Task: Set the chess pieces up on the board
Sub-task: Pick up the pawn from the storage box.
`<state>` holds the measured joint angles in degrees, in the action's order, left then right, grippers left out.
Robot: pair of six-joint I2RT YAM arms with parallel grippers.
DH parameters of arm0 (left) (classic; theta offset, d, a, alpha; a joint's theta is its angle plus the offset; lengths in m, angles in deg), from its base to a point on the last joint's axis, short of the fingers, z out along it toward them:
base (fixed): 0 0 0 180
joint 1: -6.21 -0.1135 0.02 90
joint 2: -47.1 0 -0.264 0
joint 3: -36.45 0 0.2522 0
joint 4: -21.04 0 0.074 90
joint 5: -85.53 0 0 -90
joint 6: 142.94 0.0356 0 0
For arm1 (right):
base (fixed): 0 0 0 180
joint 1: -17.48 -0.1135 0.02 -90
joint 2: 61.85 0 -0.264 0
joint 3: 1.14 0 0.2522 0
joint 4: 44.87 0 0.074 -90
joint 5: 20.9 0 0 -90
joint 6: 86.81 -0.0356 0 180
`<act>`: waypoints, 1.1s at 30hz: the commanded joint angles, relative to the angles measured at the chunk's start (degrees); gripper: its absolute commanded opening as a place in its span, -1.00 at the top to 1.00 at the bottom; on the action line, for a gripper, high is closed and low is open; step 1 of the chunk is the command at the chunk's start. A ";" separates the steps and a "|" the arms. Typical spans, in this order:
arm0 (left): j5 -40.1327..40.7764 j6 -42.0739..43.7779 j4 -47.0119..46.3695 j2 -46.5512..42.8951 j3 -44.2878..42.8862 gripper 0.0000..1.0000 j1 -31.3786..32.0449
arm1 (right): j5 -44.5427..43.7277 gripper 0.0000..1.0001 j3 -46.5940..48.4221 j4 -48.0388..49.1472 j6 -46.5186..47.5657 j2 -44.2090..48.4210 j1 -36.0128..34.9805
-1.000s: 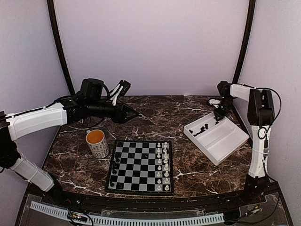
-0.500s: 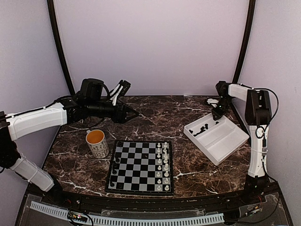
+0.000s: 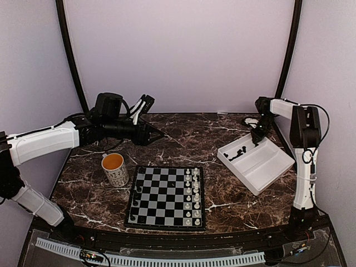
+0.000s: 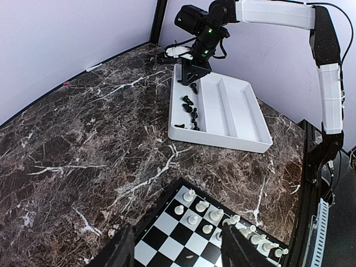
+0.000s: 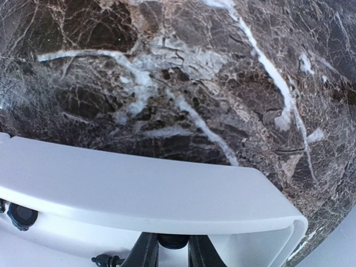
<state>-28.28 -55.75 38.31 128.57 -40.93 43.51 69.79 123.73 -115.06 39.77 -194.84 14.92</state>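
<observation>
The board (image 3: 161,192) lies at the table's front centre, with white figures along its right side and a few black chess pieces (image 3: 136,196) on its left edge. More black chess pieces (image 3: 240,151) lie in the far end of a white tray (image 3: 267,164); they also show in the left wrist view (image 4: 189,108). My right gripper (image 3: 256,140) is down in the tray's far corner, and its jaws sit close on a black chess piece (image 5: 173,241). My left gripper (image 3: 158,134) is open and empty, held high behind the board (image 4: 167,233).
A white patterned mug (image 3: 115,168) with an orange inside stands left of the board. The tray rim (image 5: 139,194) crosses the right wrist view, with two loose black pieces (image 5: 19,216) inside. The curved back wall is close behind the right arm.
The right arm's wrist shifted slightly toward the tray's far corner and has settled there. The left arm has not moved.
</observation>
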 commanded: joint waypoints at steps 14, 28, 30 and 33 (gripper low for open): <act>-0.84 -0.74 -1.02 -1.21 0.49 -0.11 0.33 | 2.33 0.88 -1.36 -0.18 -2.34 3.21 0.56; -0.81 -3.34 -3.27 2.57 -3.94 -0.10 2.27 | 19.82 0.88 -20.17 2.01 -1.07 29.24 -3.66; -0.96 -4.43 -3.32 3.88 -5.32 -0.09 3.34 | 23.93 0.87 -22.70 1.76 -0.67 32.63 -5.68; -2.57 -8.84 -7.13 6.78 -7.07 -0.09 5.24 | 28.60 0.86 -26.15 2.75 -0.68 37.36 -10.03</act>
<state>-28.41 -59.53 35.86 133.09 -44.71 46.57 89.11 101.78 -112.76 38.68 -162.01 9.69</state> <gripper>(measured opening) 0.547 0.133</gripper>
